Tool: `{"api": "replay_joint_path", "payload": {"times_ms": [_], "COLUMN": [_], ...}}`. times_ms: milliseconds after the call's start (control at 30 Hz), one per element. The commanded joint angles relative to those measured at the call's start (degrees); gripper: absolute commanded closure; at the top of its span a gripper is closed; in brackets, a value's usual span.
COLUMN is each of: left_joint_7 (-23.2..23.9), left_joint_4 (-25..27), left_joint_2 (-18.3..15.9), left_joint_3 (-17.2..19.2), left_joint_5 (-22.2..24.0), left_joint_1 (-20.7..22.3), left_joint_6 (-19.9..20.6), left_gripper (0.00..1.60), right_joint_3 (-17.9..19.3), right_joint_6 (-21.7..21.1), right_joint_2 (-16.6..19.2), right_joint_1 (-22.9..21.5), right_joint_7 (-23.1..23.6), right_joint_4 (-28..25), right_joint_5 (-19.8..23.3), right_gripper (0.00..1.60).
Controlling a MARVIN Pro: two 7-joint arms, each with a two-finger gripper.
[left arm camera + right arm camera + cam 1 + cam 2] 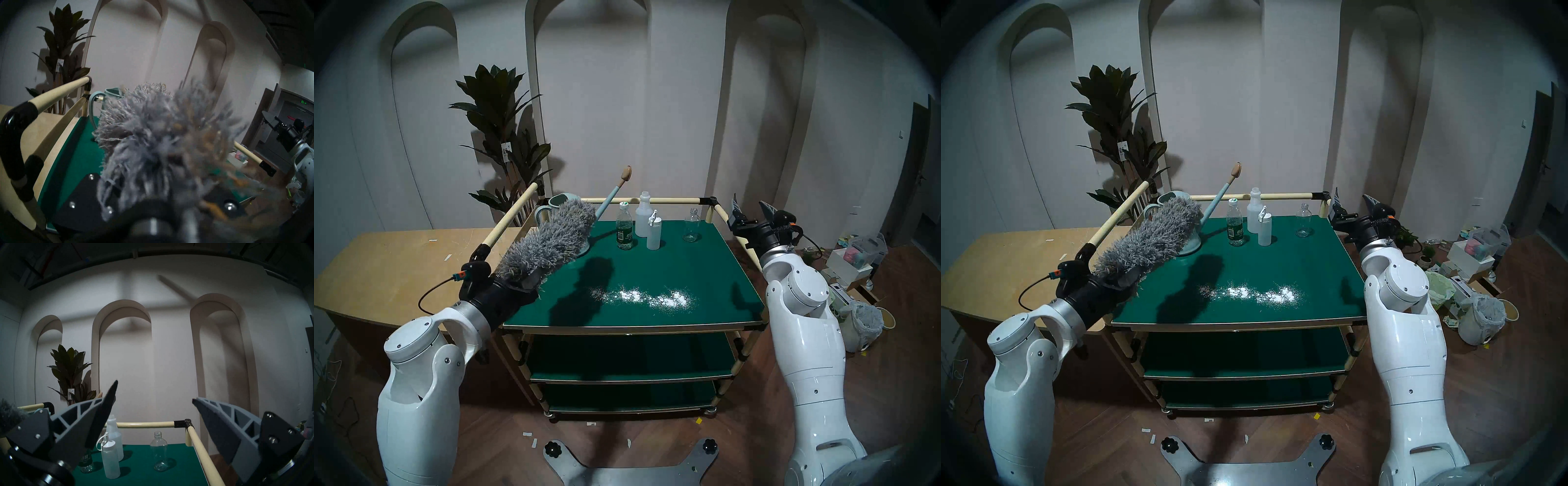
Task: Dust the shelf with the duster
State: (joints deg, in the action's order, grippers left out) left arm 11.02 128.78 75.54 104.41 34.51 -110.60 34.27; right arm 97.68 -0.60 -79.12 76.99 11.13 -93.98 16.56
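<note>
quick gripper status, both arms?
Left gripper: shut on the handle of the long fluffy grey microfibre duster, held above the dark-green top shelf.
Right gripper: open, holding nothing, beside the shelf's right rail.

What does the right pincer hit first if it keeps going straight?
Probably nothing close: the open right pincer points above the cart's back rail and bottles, toward the far wall. Depth is unclear.

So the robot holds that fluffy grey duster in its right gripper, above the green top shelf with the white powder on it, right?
Not quite: the fluffy grey duster is in the left gripper, as the head view shows. The right gripper is open and empty. The white powder does lie on the green top shelf.
</note>
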Motion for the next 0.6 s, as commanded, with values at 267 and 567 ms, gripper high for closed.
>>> {"api": "replay_joint_path", "payload": {"times_ms": [267, 567], "left_joint_7": [-12.1, -20.9], "left_joint_4": [7.8, 3.6], "left_joint_2": [2.9, 4.0], "left_joint_3": [-8.3, -14.9], "left_joint_5": [-10.4, -19.6], "left_joint_1": [-7.5, -10.3], "left_joint_6": [1.1, -0.7], "left_gripper": [1.60, 1.60], "right_joint_3": [-0.5, 1.6], "right_joint_6": [-1.2, -3.0], "right_joint_2": [1.9, 3.7], "right_joint_1": [-11.3, -14.0], "right_joint_7": [-2.1, -3.9], "right_joint_4": [2.9, 6.6], "right_joint_5": [-0.5, -0.9], "right_gripper": [0.00, 0.00]}}
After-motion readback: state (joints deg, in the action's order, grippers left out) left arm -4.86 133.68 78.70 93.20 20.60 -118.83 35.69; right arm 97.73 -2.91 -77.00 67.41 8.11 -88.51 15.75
